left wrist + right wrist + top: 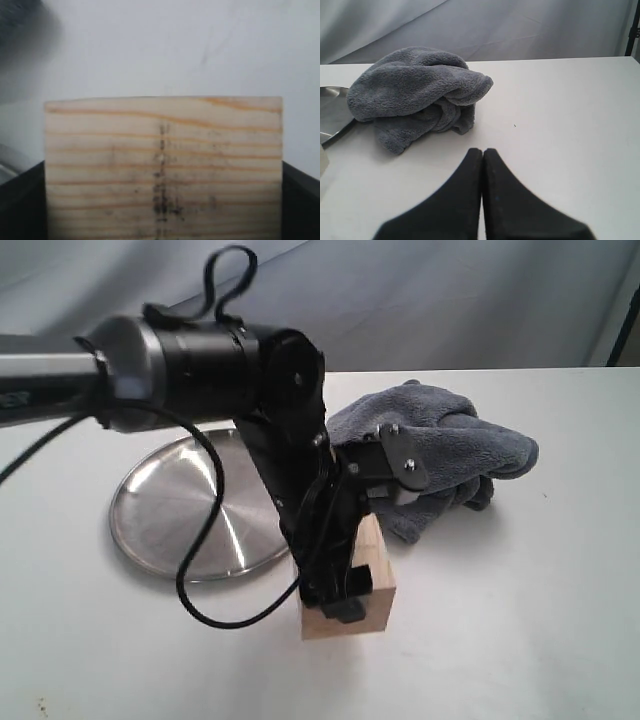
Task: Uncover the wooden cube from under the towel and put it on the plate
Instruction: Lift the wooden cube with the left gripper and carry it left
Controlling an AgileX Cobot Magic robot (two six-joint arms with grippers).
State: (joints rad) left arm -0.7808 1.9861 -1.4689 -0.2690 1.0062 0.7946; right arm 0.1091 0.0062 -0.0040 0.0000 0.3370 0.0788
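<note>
The wooden cube (372,585) hangs uncovered low over the white table, just right of the plate (180,505) and in front of the towel (450,455). My left gripper (345,597) is lifting it. In the left wrist view the cube (162,165) fills the whole gap, touching the black fingers (20,200) on both sides, so the left gripper (162,210) is shut on it. The towel (415,92) lies bunched in a heap with the plate (331,107) to its left. My right gripper (482,152) is shut on nothing, low over the table short of the towel.
A black cable (200,590) from the left arm loops over the plate's near rim. A grey backdrop cloth (450,300) hangs behind the table. A dark stand (625,320) rises at the far right edge.
</note>
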